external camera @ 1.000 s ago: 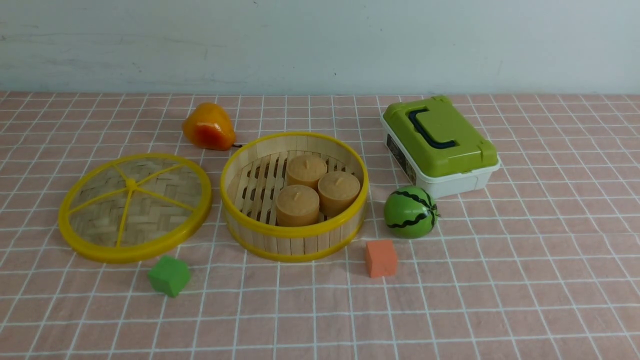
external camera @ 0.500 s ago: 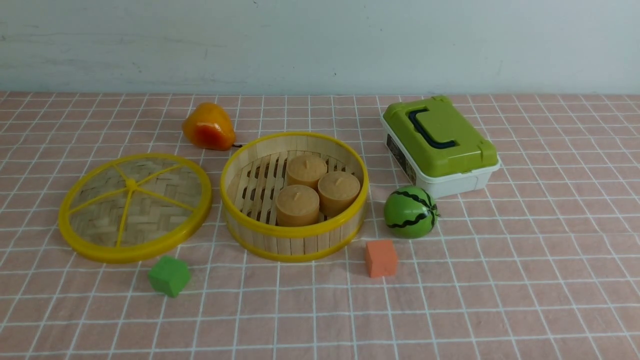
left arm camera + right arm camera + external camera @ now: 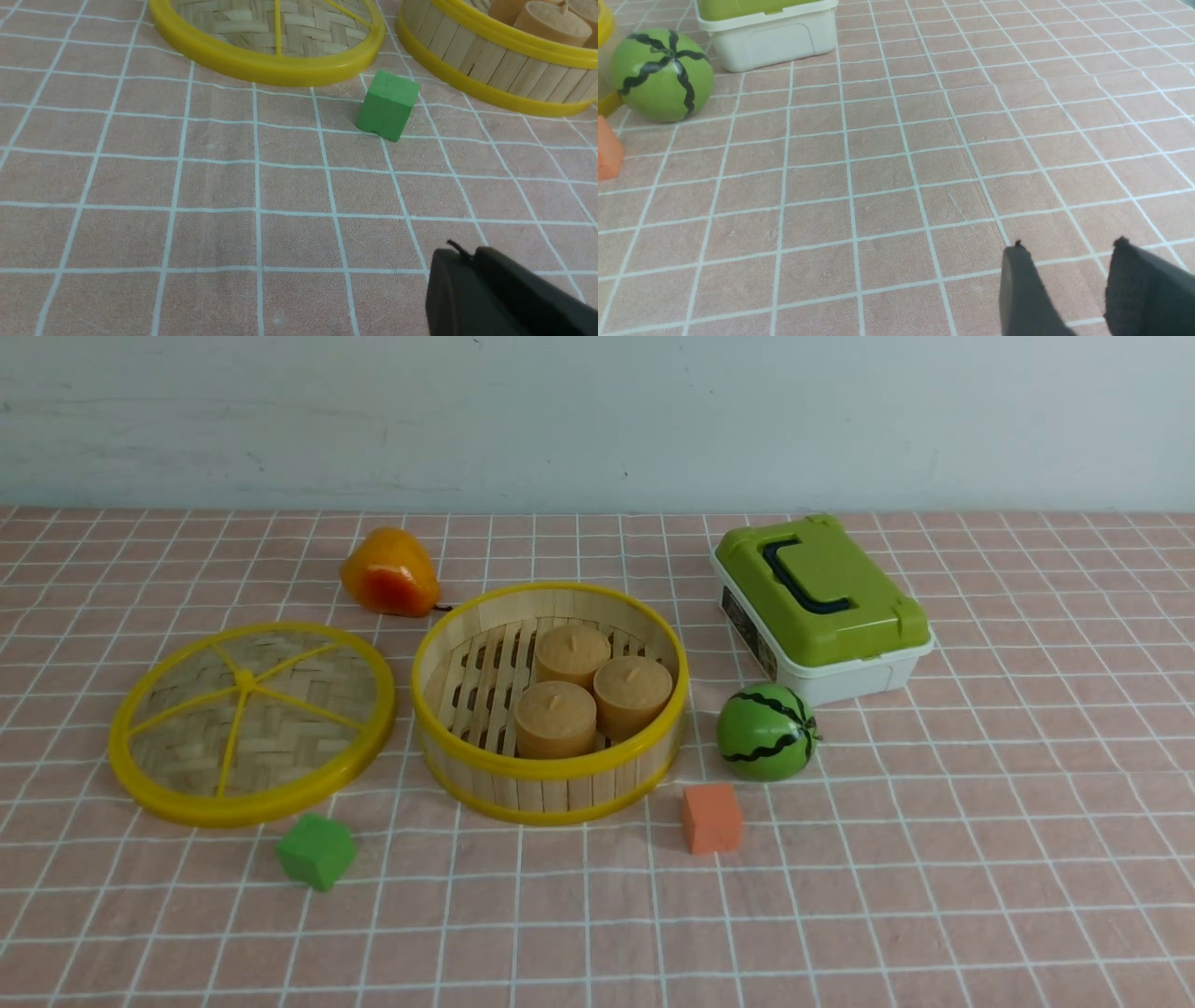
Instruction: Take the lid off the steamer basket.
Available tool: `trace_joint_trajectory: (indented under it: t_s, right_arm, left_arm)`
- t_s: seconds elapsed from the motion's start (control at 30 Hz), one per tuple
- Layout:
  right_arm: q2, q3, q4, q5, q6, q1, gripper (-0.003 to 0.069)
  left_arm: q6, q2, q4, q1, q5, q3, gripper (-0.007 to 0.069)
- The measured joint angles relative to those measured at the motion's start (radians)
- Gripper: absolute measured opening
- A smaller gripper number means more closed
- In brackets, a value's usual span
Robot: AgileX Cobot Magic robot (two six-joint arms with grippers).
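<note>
- The lid (image 3: 252,723), woven bamboo in a thick yellow plastic rim with five spokes, lies flat on the checked cloth (image 3: 840,896), just left of the steamer basket (image 3: 551,761).
- The basket's upright pale slats ring three tan cylindrical cakes (image 3: 555,719).
- Left gripper (image 3: 472,256): dark fingers together, holding nothing.
- Right gripper (image 3: 1069,249): fingers apart, empty.

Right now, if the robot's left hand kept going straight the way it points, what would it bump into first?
Probably the green cube; it sits nearly straight ahead of the left hand, with only bare cloth between. Just past it lie the lid and the steamer basket. Depth is hard to judge.
</note>
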Motion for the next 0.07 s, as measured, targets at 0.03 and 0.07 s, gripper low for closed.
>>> trace_joint_trajectory:
  t_s: [0.03, 0.07]
  right_arm:
    - [0.0, 0.0, 0.0, 0.0, 0.0, 0.0, 0.0241]
    - [0.0, 0.0, 0.0, 0.0, 0.0, 0.0, 0.0241]
  left_arm:
    - [0.0, 0.0, 0.0, 0.0, 0.0, 0.0, 0.0039]
    - [0.0, 0.0, 0.0, 0.0, 0.0, 0.0, 0.0039]
